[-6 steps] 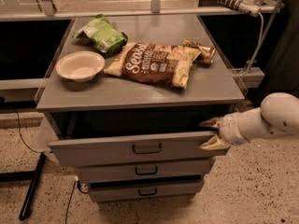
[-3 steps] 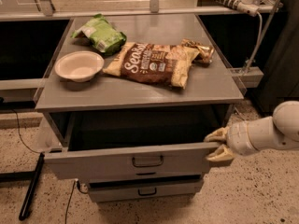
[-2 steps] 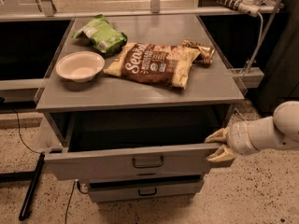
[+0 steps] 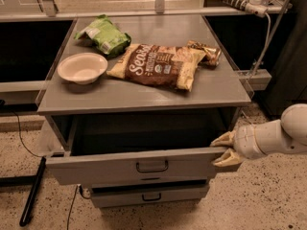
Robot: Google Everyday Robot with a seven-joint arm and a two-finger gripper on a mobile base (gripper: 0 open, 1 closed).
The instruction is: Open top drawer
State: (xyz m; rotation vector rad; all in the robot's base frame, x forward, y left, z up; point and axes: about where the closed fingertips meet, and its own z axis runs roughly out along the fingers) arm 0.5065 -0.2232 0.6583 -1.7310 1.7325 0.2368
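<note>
The top drawer (image 4: 110,167) of the grey cabinet stands pulled well out toward me. Its dark inside shows, and a small black loop handle (image 4: 152,166) sits mid-front. My gripper (image 4: 224,149) is at the right end of the drawer's front panel. One tan finger lies above the panel's top edge and the other in front of it, open around that corner. The white arm (image 4: 276,137) reaches in from the right.
On the cabinet top (image 4: 144,95) lie a white bowl (image 4: 82,68), a green bag (image 4: 104,36), a brown chip bag (image 4: 158,65) and a small snack packet (image 4: 205,51). A lower drawer (image 4: 148,194) is slightly out. A black pole (image 4: 32,190) lies on the floor at left.
The top drawer slid further out toward me with my gripper on its right end, mostly between two and one second ago. Since then nothing has visibly moved.
</note>
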